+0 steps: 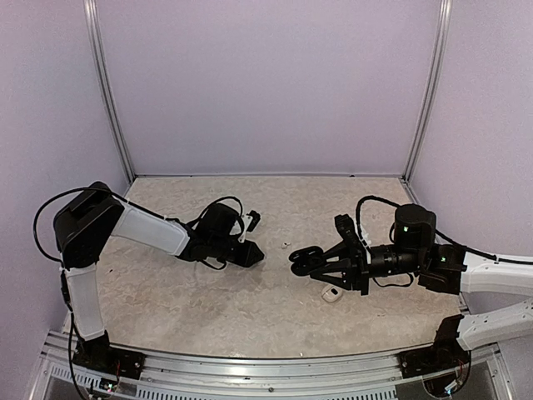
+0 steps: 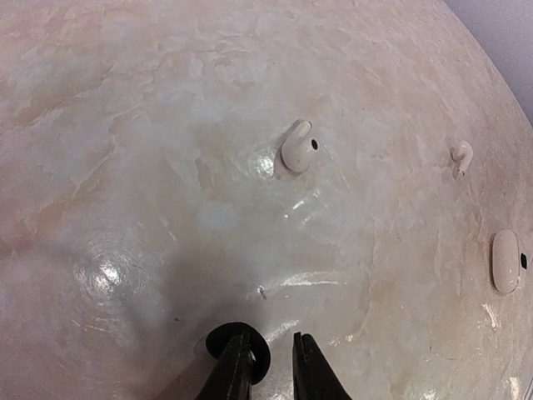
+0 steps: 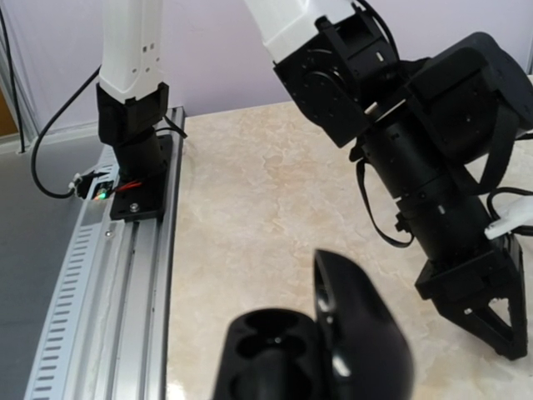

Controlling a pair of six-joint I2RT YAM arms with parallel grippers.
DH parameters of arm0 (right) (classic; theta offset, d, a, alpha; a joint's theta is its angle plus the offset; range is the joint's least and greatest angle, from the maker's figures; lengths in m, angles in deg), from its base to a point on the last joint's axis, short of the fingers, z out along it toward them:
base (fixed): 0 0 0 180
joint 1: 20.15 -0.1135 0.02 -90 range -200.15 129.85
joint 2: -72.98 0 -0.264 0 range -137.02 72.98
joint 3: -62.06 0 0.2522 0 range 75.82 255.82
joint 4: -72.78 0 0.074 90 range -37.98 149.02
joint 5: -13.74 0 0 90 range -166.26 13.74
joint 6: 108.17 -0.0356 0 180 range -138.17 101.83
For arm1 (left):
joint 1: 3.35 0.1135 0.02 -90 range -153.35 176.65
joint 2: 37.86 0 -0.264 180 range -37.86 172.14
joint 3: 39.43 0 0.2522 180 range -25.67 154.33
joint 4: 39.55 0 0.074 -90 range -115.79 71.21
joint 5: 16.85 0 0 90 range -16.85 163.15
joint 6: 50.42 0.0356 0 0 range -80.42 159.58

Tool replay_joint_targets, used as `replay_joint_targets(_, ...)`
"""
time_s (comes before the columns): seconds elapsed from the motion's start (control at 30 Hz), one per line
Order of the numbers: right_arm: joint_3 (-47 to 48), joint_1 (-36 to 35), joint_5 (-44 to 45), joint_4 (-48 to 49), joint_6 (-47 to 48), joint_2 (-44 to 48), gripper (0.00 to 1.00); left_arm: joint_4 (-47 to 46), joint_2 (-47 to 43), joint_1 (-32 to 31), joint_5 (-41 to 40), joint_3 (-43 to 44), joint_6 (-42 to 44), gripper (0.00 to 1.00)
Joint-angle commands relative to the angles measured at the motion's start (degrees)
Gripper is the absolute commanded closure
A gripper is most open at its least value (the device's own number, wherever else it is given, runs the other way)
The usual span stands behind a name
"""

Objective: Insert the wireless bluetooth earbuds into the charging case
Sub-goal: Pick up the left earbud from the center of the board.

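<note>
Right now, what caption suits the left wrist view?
A cream earbud and its twin lie apart on the marble table.

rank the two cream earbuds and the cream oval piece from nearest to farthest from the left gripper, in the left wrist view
1. central cream earbud, straight ahead of the left gripper.
2. cream oval piece at the right edge.
3. upper-right cream earbud.
</note>
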Motion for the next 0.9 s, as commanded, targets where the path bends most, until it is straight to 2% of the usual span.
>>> replay_joint_targets(0.0,0.2,0.4,0.3,0.0,-0.3,0.4,1.0,3.1,0.1,1.1,-3.2,0.8,0.9,0.81)
replay_joint_targets(0.2,0.3,0.4,0.4,-0.1,-0.4,0.2,1.0,4.1,0.1,1.4,-3.9,1.3,1.4,0.88)
replay_joint_targets(0.53,0.2,0.4,0.8,-0.3,-0.3,0.7,1.0,6.7,0.0,1.7,-5.6,2.0,2.7,0.94)
replay_joint_targets(0.67,0.2,0.4,0.9,-0.5,-0.4,0.9,1.0,7.0,-0.2,1.7,-5.8,1.7,3.3,0.99)
replay_joint_targets(0.87,0.4,0.4,0.8,-0.2,-0.3,0.5,1.0,4.3,-2.9,2.2,-4.3,-0.4,4.3,1.0)
